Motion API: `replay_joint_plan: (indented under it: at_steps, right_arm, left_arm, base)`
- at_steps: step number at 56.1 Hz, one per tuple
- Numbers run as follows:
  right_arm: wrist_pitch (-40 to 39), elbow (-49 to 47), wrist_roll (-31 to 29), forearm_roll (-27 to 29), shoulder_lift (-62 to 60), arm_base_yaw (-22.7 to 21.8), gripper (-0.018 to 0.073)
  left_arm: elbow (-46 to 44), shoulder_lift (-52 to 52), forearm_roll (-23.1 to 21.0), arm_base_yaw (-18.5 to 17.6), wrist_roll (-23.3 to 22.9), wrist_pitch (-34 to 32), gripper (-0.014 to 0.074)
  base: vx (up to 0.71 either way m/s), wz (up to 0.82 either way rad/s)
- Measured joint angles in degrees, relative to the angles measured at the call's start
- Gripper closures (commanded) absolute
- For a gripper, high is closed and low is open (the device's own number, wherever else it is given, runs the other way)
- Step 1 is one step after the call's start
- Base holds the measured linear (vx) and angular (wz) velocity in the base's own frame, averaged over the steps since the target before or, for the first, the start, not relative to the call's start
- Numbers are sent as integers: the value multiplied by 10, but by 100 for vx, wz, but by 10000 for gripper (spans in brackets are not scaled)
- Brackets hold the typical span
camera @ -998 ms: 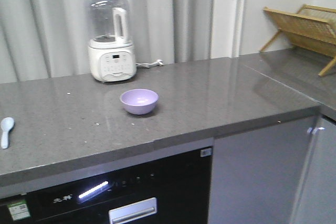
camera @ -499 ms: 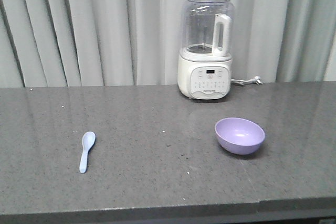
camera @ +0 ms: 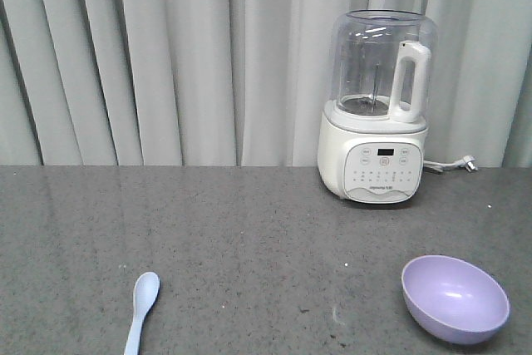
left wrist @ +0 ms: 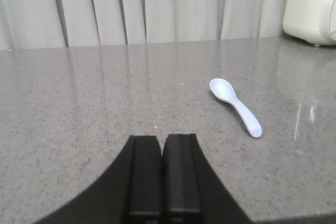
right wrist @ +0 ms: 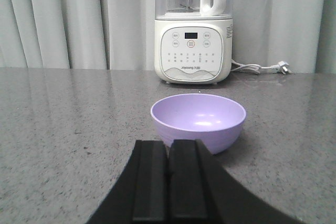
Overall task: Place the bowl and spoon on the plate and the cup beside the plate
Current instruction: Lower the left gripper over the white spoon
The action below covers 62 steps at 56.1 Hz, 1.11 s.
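a white blender [camera: 378, 110] with a clear jug stood at the back of the grey stone counter [camera: 249, 222], close against the pale pleated curtain [camera: 166, 56]. its handle was on the right side and its button panel faced the front camera. a pale power cord [camera: 449, 164] lay on the counter just right of the blender's base, its plug end loose.

the bowl [camera: 455, 298], lavender and upright, sat on the counter in front of the blender and a little to its right, well apart from the base. it held nothing. the spoon [camera: 141, 309] lay flat on the counter far to the left of the blender and nearer the front. its scoop faced up and pointed roughly toward the curtain, and its handle was cut off by the frame's lower edge. bowl and spoon were well apart.

the right gripper [right wrist: 169, 145] was low over the counter on the side of the bowl away from the blender, so that gripper, bowl and blender lined up in the right wrist view. its two black fingers were pressed together with only a thin seam showing, and they held nothing. the left gripper [left wrist: 161, 140] was likewise closed on nothing, its fingers side by side. in its wrist view the spoon lay ahead and to the right, and the blender's base just showed at the upper right corner, well beyond the spoon.
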Motion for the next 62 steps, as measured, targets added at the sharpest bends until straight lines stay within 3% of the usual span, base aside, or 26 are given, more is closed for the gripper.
replay_joint_plan:
  at_steps: [62]
  right_arm:
    - [-8, 0, 0, 0, 0, 0, 568]
  left_arm:
    - [0, 0, 0, 0, 0, -15, 599]
  base:
    - [8, 1]
